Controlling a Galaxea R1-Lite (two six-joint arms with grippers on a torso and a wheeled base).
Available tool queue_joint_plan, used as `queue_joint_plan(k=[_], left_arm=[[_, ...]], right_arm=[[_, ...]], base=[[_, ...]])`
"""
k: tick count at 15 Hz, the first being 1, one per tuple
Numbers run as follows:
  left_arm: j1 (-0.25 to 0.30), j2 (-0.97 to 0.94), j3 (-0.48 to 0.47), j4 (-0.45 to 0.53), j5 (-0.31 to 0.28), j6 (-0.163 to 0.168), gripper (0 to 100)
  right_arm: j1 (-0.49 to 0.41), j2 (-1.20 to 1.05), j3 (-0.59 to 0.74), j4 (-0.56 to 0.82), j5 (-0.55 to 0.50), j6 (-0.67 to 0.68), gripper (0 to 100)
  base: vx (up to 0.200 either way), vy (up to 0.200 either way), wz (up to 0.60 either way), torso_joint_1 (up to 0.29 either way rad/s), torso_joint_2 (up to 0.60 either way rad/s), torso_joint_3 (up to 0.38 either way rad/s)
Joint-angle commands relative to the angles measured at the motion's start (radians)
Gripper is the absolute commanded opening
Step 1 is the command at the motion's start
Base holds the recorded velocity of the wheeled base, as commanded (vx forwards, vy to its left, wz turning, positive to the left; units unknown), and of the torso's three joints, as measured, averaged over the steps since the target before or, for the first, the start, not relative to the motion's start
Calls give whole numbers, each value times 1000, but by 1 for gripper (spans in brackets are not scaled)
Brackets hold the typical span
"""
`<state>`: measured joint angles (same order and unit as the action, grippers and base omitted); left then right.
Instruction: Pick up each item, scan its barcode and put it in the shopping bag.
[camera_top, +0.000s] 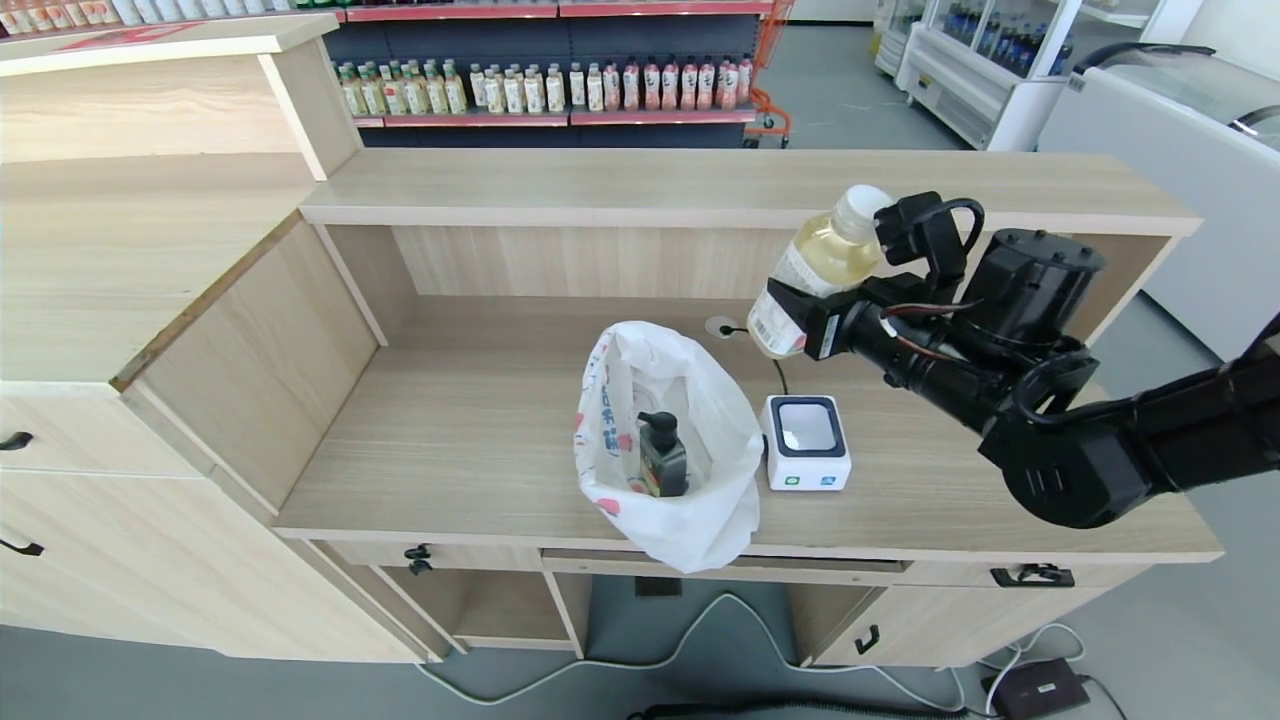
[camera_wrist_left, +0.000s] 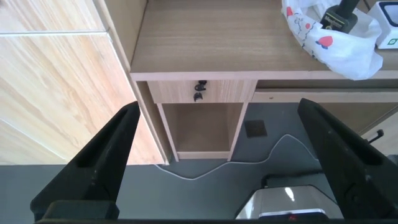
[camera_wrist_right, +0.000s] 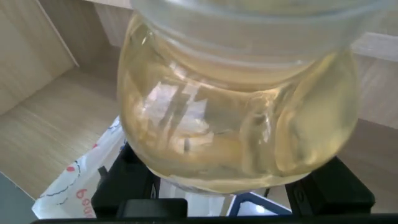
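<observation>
Right fingers (camera_top: 828, 326) gripped the tilted yellow-drink bottle (camera_top: 822, 262) above the worktop (camera_top: 450, 440), near the scanner (camera_top: 806, 442); left fingers (camera_wrist_left: 106, 162) stood wide apart, holding nothing.

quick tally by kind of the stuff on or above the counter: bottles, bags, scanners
bottles: 2, the drink bottle held above the counter and the pump bottle inside the bag
shopping bag: 1
scanner: 1
total: 4
</observation>
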<state>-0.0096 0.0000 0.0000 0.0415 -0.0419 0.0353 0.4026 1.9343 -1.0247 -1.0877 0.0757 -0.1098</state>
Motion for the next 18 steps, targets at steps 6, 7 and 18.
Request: queue_joint_plan(k=[6, 7, 18], left_arm=[[0, 0, 0, 0, 0, -2, 100], [0, 0, 0, 0, 0, -2, 100], [0, 0, 0, 0, 0, -2, 100]], right_arm=[[2, 95, -20, 26, -1, 75, 0], [5, 126, -26, 37, 1, 85, 0], [-25, 338, -61, -57, 6, 62, 0]], base=[[0, 100, 0, 0, 2, 0], [0, 0, 0, 0, 0, 0], [0, 0, 0, 0, 0, 0]])
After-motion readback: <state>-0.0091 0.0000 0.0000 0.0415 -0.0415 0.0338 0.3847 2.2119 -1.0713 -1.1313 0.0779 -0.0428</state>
